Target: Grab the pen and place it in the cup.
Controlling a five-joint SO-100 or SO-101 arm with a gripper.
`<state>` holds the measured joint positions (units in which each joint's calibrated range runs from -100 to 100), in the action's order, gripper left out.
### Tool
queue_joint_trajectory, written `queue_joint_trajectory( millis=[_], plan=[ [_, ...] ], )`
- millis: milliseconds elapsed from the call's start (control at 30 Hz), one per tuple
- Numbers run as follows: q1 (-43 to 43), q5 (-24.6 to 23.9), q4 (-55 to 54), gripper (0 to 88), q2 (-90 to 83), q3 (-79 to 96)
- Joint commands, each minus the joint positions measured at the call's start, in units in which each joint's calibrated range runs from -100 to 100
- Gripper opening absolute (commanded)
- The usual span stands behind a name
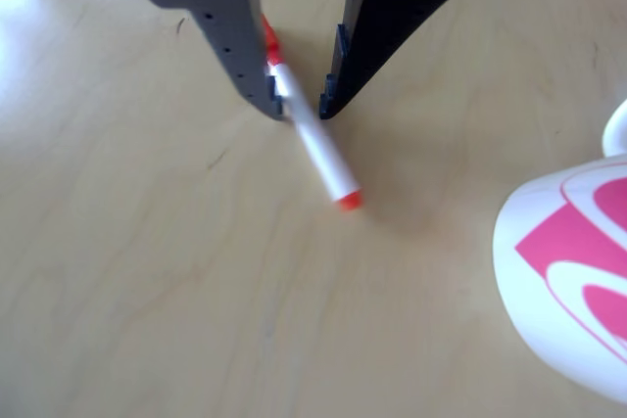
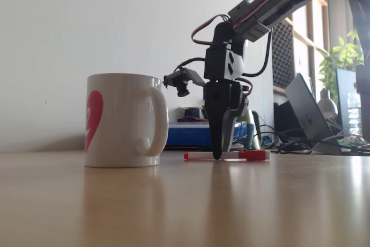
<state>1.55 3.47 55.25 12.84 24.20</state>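
On the pale wooden table (image 1: 147, 291), the other view shows the gripper (image 1: 302, 105) partly open astride the flat-lying pen (image 1: 318, 149), its grey finger touching the barrel, while the fixed view shows the fingertips down at the pen's (image 2: 231, 155) middle, right of the cup (image 2: 121, 120).

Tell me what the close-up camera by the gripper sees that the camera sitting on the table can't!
The other view looks down on the open gap between the gripper fingers, with the pen lying inside it, nearer the grey finger. The fixed view shows the mug's loop handle, the robot arm reaching down, a laptop and a plant behind. Both show the wooden table, the white mug with pink logo, the gripper lowered onto the pen, which lies flat.
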Motion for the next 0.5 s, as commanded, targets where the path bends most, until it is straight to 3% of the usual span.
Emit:
queue_joint_trajectory(
  millis=[0,467],
  plan=[
    [-0.2,-1.1,-0.7,1.0,-0.6,-0.8],
    [-1.5,-0.3,-2.0,1.1,-3.4,-2.1]
  ],
)
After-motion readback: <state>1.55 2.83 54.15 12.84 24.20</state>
